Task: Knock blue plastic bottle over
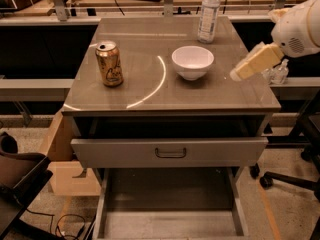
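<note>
Gripper (239,74): table (145,39) 3 o'clock edge; open or closed, I cannot tell. Blue plastic bottle (208,15): 1 o'clock, upright. Risk: my sweep clips nearby white bowl (192,61).

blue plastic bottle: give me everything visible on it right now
The blue plastic bottle is slim and clear, with a white cap and a pale bluish-white label around its middle. It stands upright, cap on, near the far edge of the table, behind the white bowl and apart from it. Only the tabletop touches it. The gripper hangs over the table's right side in the view, nearer the camera, clear of the bottle.
</note>
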Tool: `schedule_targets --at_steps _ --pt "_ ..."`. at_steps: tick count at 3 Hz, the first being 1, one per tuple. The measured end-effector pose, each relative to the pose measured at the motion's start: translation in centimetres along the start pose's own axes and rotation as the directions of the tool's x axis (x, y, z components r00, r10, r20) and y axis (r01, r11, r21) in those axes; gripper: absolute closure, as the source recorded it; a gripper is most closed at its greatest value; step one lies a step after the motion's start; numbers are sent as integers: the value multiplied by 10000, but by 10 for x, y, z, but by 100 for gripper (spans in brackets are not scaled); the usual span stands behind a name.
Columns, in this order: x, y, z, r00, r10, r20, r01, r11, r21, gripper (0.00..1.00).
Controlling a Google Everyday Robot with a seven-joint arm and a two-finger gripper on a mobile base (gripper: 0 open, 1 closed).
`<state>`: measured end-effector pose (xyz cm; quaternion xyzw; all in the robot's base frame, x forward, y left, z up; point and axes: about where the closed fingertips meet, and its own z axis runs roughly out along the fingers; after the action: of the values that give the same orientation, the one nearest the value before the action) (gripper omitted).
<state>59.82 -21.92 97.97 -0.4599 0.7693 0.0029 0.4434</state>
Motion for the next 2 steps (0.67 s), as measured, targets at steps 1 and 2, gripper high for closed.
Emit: schedule_targets --at_steps 1,2 --pt "-15 -22 30 9859 722 1508 -829 9944 662 0" --pt "-26 -46 49 9502 1325 2820 -1781 9736 1428 0"
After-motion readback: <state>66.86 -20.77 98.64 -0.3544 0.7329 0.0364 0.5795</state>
